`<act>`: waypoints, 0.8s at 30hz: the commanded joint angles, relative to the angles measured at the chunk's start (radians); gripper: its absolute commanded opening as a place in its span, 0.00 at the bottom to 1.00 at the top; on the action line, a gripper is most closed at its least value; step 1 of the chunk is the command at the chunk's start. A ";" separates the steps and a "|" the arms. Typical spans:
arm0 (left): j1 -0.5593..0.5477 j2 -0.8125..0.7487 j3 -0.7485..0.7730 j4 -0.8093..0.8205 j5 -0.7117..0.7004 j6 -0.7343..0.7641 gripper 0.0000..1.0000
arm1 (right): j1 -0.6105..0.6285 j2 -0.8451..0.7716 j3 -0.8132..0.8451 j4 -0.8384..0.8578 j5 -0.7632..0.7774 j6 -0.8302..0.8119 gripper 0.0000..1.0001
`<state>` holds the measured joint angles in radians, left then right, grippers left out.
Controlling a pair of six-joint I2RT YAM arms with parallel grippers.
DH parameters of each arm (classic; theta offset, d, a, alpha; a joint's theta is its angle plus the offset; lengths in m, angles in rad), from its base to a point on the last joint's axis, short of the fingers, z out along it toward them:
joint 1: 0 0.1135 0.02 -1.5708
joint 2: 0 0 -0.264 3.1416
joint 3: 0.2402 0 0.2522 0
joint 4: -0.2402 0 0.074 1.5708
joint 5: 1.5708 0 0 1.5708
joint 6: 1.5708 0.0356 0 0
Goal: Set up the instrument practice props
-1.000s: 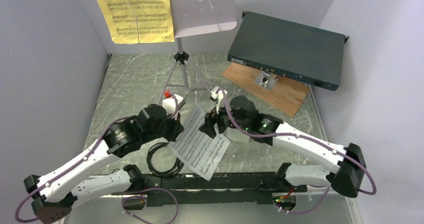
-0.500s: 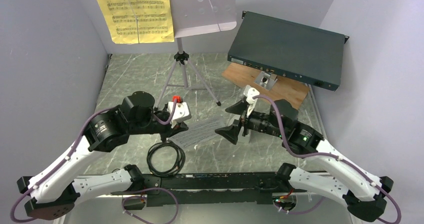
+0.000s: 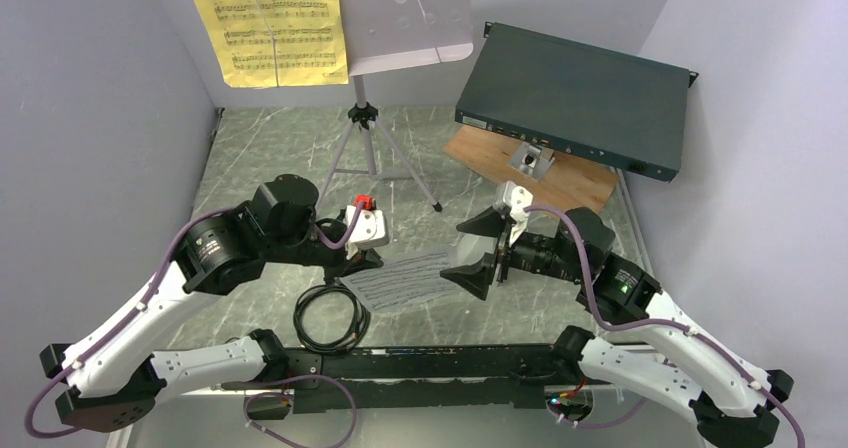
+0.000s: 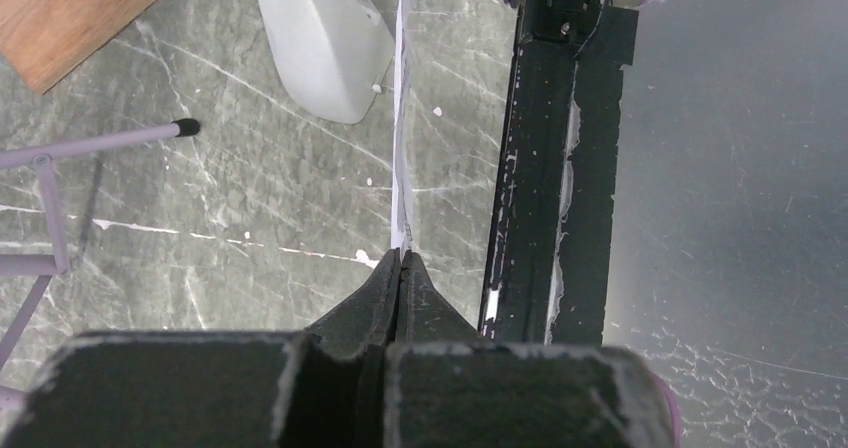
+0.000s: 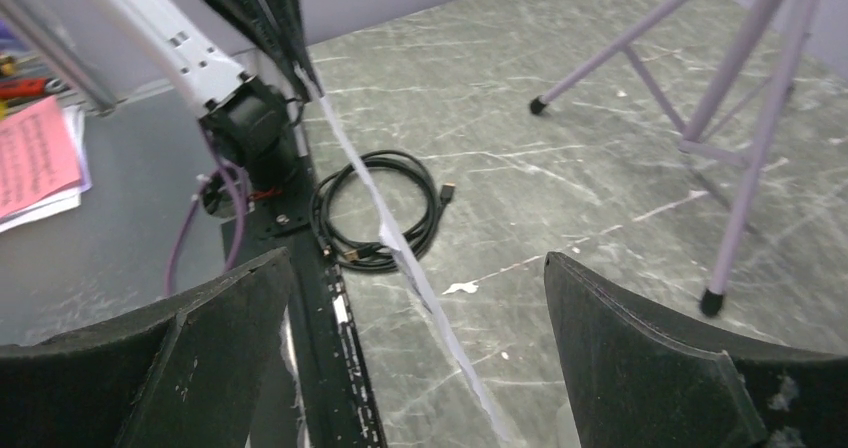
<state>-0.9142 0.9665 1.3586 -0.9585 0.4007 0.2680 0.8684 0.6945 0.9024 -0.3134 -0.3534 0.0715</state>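
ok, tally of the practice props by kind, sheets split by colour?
music stand: 1
yellow sheet: 1
white sheet: 1
metronome: 1
total: 4

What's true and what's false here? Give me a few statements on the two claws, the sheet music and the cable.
The left claw is shut on the white sheet-music page. True.
The right claw is clamped shut. False: its jaws stand wide open.
The yellow page is up on the music stand. True.
The black cable hangs from the stand. False: it lies coiled on the table.
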 commanded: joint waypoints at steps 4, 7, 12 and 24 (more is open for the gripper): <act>-0.004 -0.044 0.047 0.009 0.128 0.023 0.00 | -0.016 0.021 -0.056 0.112 -0.238 -0.010 0.96; -0.004 -0.058 0.065 -0.008 0.168 0.023 0.00 | -0.029 0.028 -0.078 0.161 -0.314 0.004 0.90; -0.004 -0.082 0.079 -0.018 0.256 0.011 0.00 | -0.043 0.074 -0.109 0.266 -0.477 0.060 0.80; -0.004 -0.120 0.073 0.046 0.241 -0.061 0.00 | -0.052 0.097 -0.100 0.307 -0.577 0.116 0.00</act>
<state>-0.9142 0.8444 1.4086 -0.9550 0.6121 0.2474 0.8234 0.8028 0.7898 -0.0715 -0.8848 0.1589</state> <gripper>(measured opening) 0.007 0.130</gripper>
